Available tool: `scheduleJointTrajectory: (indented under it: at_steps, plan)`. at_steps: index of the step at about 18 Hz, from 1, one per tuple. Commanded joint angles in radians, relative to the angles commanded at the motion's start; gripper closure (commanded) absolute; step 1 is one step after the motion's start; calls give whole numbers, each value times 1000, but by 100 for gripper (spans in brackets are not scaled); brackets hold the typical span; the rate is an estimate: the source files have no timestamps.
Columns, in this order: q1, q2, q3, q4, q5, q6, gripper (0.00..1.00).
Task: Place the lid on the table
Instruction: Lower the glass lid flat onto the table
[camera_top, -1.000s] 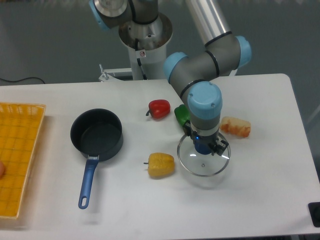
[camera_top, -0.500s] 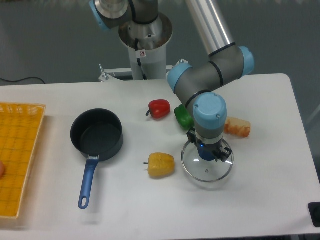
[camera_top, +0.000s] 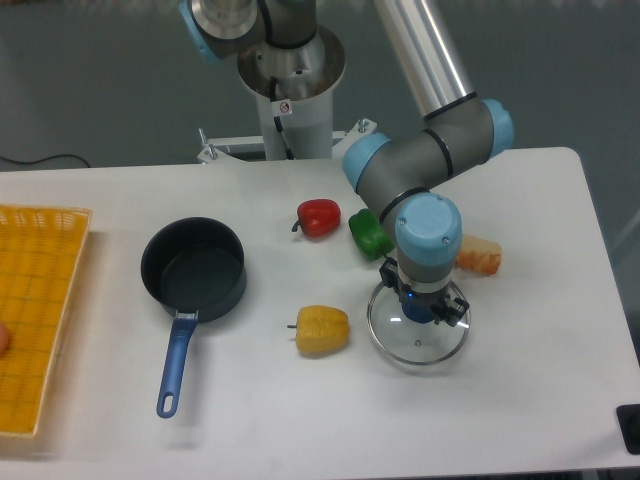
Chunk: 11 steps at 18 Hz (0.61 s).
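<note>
Lid (camera_top: 417, 332) now farther right, low over table (camera_top: 540, 380), knob clenched in pincer (camera_top: 422, 310).

A robotics lab: an industrial arm (camera_top: 420, 170) bolted behind a bare white worktop (camera_top: 540, 400), grey backdrop, toy peppers (camera_top: 318, 217) and a yellow tray (camera_top: 40, 300).

One lid (camera_top: 417, 338), one pot (camera_top: 193, 265), three peppers: red (camera_top: 319, 216), green (camera_top: 368, 233), yellow (camera_top: 322, 329), one yellow tray (camera_top: 35, 300)

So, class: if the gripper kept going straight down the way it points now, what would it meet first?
The gripper points down with the lid in its grip, so the table comes first, just beneath the lid. Whether the lid already rests there is unclear.
</note>
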Motion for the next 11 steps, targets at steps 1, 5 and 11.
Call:
scheduleJointTrajectory:
  at_steps: [1, 5, 11]
  plan:
    - [0, 0, 0, 0, 0, 0, 44]
    - [0, -8, -2, 6, 0, -2, 44]
    - [0, -12, -2, 21, 0, -2, 44]
